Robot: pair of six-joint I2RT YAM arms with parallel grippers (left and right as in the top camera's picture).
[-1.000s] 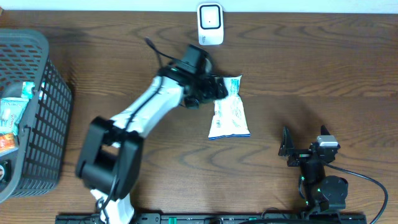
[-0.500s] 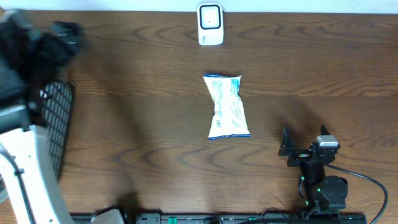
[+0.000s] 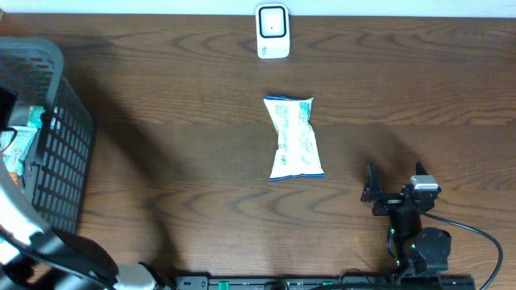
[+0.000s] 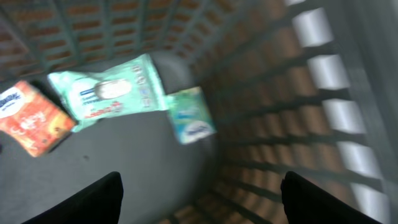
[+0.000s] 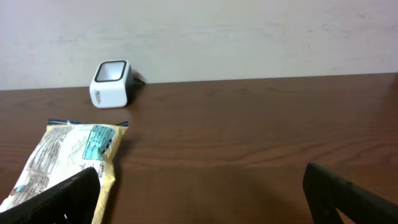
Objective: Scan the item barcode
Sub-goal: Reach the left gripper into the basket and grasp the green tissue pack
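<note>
Nearer than the snack bag (image 3: pixel 295 138) and to its right, the right arm (image 3: pixel 407 213) sits low on the surface (image 3: pixel 161 121), jaws released and empty. Well left of the bag, the left arm (image 3: pixel 68 258) reaches over the basket (image 3: pixel 48 56), jaws spread above a green wipes pack (image 4: pixel 109 93), a small green packet (image 4: pixel 191 115) and a red packet (image 4: pixel 34 118). The bag lies flat, apart from both arms; beyond it stands the white scanner (image 3: pixel 272 31)

Soft, even light covers the dark table (image 3: pixel 177 97), the bag (image 3: pixel 294 138) throwing barely any shadow and a broad faint one lying at left, while the left wrist view into the basket (image 4: pixel 143 155) is dim and motion-blurred.
</note>
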